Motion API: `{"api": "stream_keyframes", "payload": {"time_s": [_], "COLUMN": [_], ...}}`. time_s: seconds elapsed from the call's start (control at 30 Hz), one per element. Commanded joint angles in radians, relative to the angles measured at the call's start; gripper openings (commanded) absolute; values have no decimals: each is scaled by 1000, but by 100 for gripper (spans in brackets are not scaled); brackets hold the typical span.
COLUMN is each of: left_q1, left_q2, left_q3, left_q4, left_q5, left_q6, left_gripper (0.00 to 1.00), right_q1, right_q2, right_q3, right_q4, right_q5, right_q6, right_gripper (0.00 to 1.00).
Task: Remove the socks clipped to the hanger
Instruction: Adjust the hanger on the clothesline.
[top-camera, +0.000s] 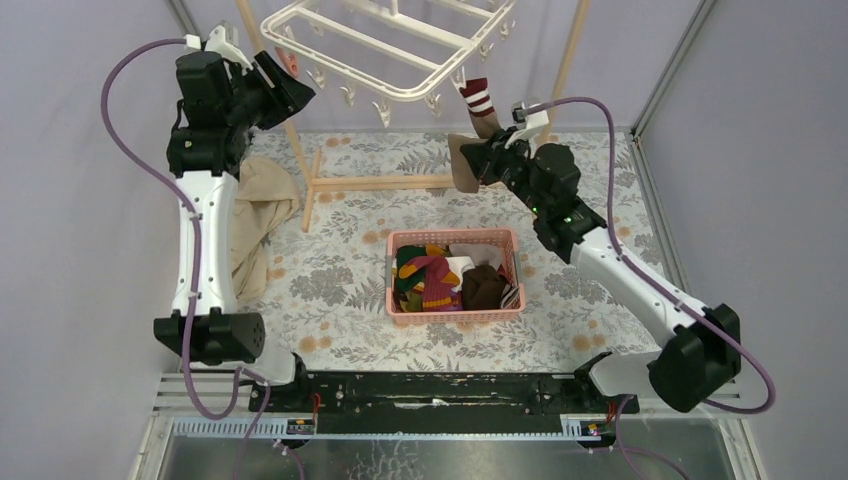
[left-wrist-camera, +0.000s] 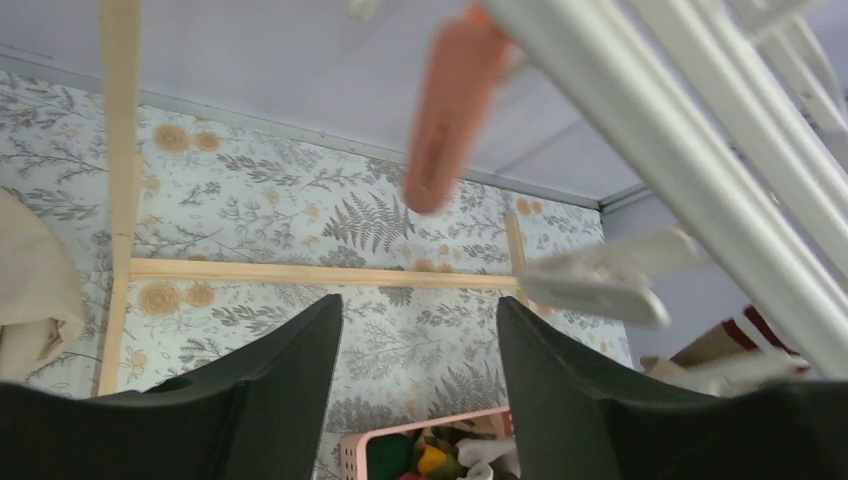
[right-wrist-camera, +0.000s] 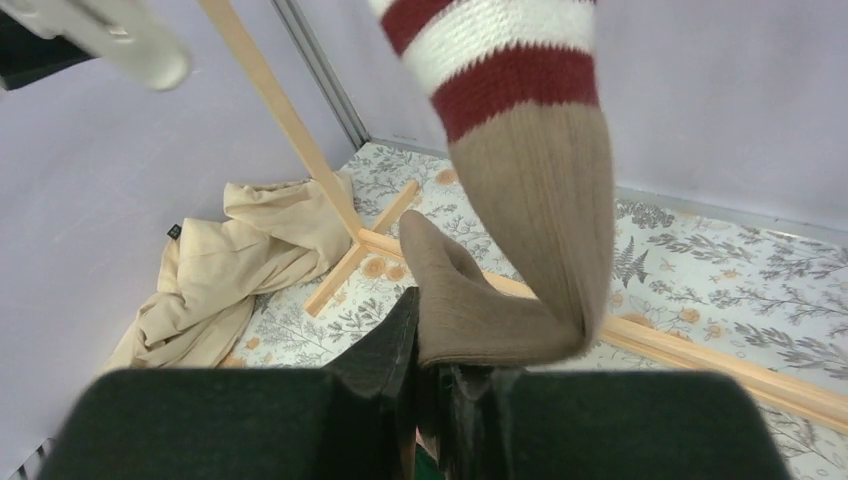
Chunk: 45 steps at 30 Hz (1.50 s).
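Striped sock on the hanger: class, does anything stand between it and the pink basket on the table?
Nothing visible. The striped sock, pinched by the right fingers, hangs with open space down to the uncovered basket.

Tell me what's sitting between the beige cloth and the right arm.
A pink basket holding loose socks sits between the beige cloth and the right arm; the top external view shows it.

Bright, even light; close wrist-view objects blur.
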Motion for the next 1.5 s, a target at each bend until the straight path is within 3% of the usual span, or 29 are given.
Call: {"api": "stream_keyframes", "payload": {"time_s": [0.0, 0.13, 0.17, 0.2, 0.6, 0.9, 1.2, 1.47], "left_q1": [-45, -101, -115, -135, -298, -320, -321, -321], "left_q2": [-119, -216, -234, -249, -432, -445, -429, -452], "left_q3": [-57, -117, -129, -137, -185, -204, -226, -262], "left_q4": [58, 56, 55, 51, 23, -11, -25, -59], "left_q5": [16, 10, 12, 14, 6, -34, -91, -175], "left_q6": [-18, -42, -48, -53, -144, -123, -76, -30], "left_gripper": [69, 80, 95, 98, 99, 99, 99, 99], "right_q1": [3, 8, 10, 12, 86, 193, 366, 511], "right_q2": [-98, -162, -182, -193, -291, -307, -217, -41], "right_q3": [-5, -2, 0, 3, 27, 61, 154, 325], "right_q4": [-70, -130, -146, -161, -276, -329, -370, -401], "right_q5": [31, 41, 44, 48, 104, 162, 275, 343], "right_q6": [-53, -79, -85, -91, -144, -198, -301, -405], "right_gripper": [13, 13, 13, 13, 11, 9, 9, 8]}}
